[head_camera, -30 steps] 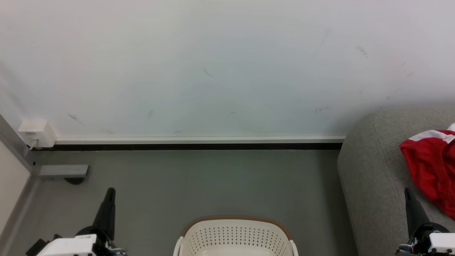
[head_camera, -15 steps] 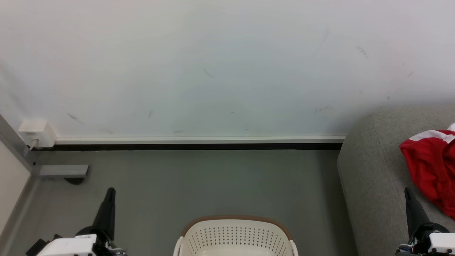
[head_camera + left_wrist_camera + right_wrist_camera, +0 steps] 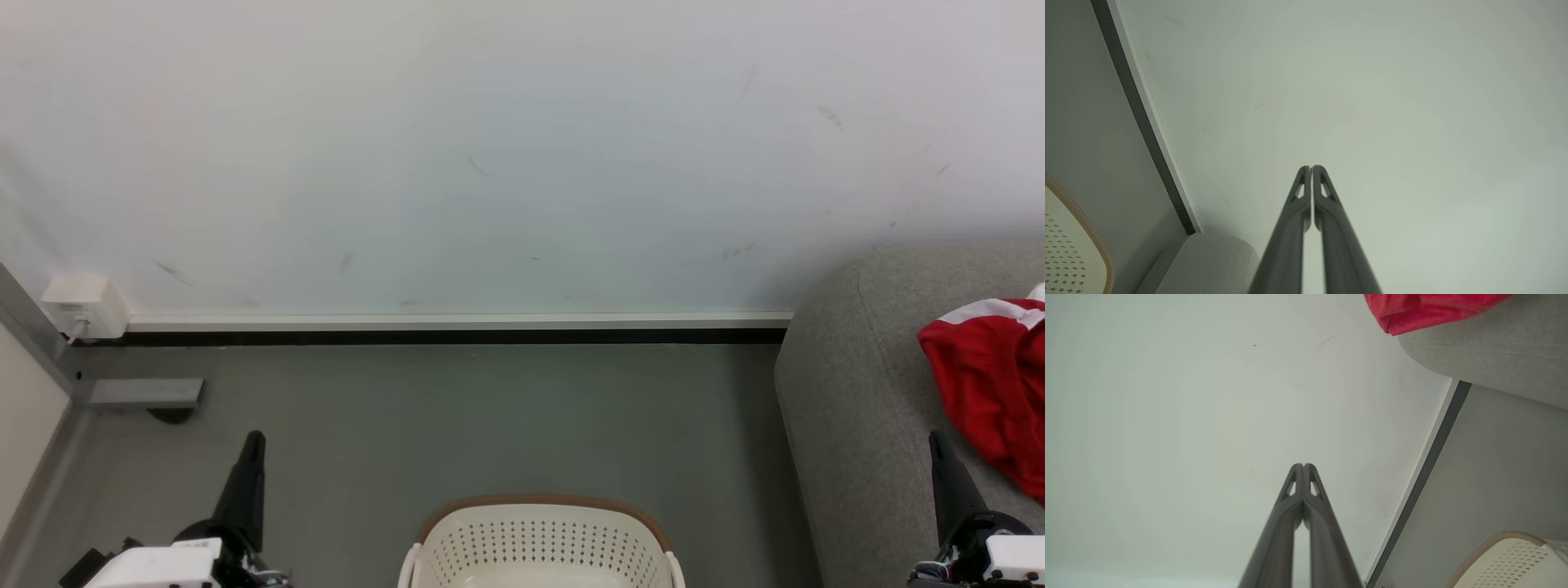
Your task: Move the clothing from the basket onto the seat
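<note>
The red clothing (image 3: 992, 384) with a white stripe lies on the grey seat (image 3: 849, 408) at the right edge; its red edge (image 3: 1425, 308) lies in from the seat's rounded rim (image 3: 1490, 351). The cream basket (image 3: 543, 543) with a brown rim band stands on the floor at the bottom centre, and the part of its inside in view holds nothing. My left gripper (image 3: 255, 441) is shut and holds nothing, left of the basket. My right gripper (image 3: 936, 441) is shut and holds nothing, over the seat's front, just left of the clothing. Both point toward the wall (image 3: 1311, 167) (image 3: 1303, 465).
A pale wall (image 3: 490, 163) with a white and black skirting (image 3: 457, 328) stands behind the grey floor (image 3: 490, 416). A white socket box (image 3: 82, 304) and a grey metal foot (image 3: 147, 394) sit at the left, by a light panel.
</note>
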`<state>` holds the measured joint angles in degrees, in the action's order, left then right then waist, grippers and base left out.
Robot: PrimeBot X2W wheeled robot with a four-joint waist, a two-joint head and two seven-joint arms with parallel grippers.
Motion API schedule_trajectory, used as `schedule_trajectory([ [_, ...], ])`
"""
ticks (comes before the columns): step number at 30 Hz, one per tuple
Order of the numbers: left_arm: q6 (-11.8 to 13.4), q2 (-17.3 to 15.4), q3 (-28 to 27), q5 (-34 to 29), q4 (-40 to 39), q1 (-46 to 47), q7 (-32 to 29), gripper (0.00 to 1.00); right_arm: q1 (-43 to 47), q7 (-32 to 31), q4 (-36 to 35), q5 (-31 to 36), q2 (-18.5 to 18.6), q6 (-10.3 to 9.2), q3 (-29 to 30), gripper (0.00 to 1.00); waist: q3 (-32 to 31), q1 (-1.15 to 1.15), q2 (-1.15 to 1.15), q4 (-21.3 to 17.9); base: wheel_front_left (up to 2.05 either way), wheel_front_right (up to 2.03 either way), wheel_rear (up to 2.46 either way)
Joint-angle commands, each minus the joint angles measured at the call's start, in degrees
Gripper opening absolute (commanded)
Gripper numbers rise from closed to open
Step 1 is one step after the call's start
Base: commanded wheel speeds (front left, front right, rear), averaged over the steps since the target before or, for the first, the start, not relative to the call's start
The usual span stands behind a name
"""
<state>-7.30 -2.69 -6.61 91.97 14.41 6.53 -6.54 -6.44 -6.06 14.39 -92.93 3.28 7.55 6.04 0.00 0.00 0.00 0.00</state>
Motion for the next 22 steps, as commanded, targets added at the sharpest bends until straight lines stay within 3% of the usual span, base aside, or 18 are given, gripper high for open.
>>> schedule_trajectory([
  [1, -0.3, -0.4, -0.2, 0.6, -0.1, 0.4, -0.3, 0.0, -0.4, -0.3, 0.1, 0.2, -0.1, -0.12, 0.2, 0.0, 0.0, 0.0, 0.0, 0.0, 0.0, 0.0, 0.0],
  [22, -0.3, -0.4, -0.2, 0.6, -0.1, 0.4, -0.3, 0.0, -0.5, -0.4, 0.1, 0.3, -0.1, -0.12, 0.3, 0.0, 0.0, 0.0, 0.0, 0.0, 0.0, 0.0, 0.0],
])
